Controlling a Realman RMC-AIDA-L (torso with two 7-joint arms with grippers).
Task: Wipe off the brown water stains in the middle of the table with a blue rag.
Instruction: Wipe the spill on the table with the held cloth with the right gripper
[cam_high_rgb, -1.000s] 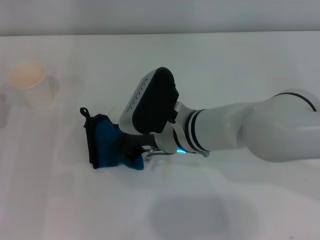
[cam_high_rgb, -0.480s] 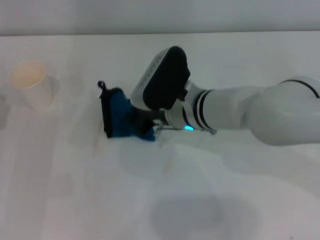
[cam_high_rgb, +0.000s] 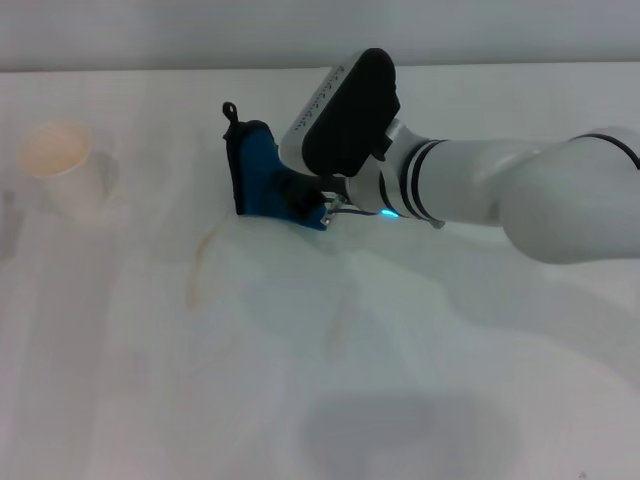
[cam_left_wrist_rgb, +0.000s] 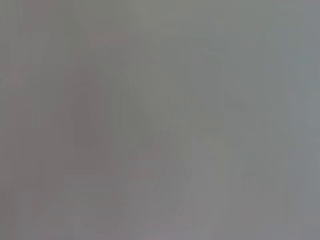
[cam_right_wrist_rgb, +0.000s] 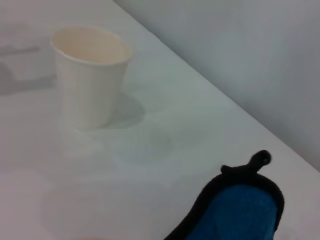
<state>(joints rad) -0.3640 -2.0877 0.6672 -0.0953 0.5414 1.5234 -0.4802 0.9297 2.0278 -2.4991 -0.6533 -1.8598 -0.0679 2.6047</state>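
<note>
My right gripper (cam_high_rgb: 303, 203) is shut on the blue rag (cam_high_rgb: 258, 172) and presses it onto the white table (cam_high_rgb: 110, 400) past the middle, toward the far edge. The rag is bunched, its black loop (cam_high_rgb: 230, 108) pointing to the far side. Only faint brown water stains show: a thin curved streak (cam_high_rgb: 196, 266) nearer to me than the rag and a pale smear (cam_high_rgb: 336, 330) further right. In the right wrist view the rag (cam_right_wrist_rgb: 240, 210) fills the near corner with its loop (cam_right_wrist_rgb: 260, 159) sticking up. My left gripper is out of view; its wrist view is plain grey.
A white paper cup (cam_high_rgb: 60, 168) stands upright at the far left of the table, well apart from the rag; the right wrist view shows the cup (cam_right_wrist_rgb: 90, 75) too. The table's far edge (cam_high_rgb: 150, 70) runs just beyond the rag. My right forearm (cam_high_rgb: 520, 195) reaches in from the right.
My right gripper has dragged the rag across the table away from me and to the right. Faint brown streaks now show where the rag passed.
</note>
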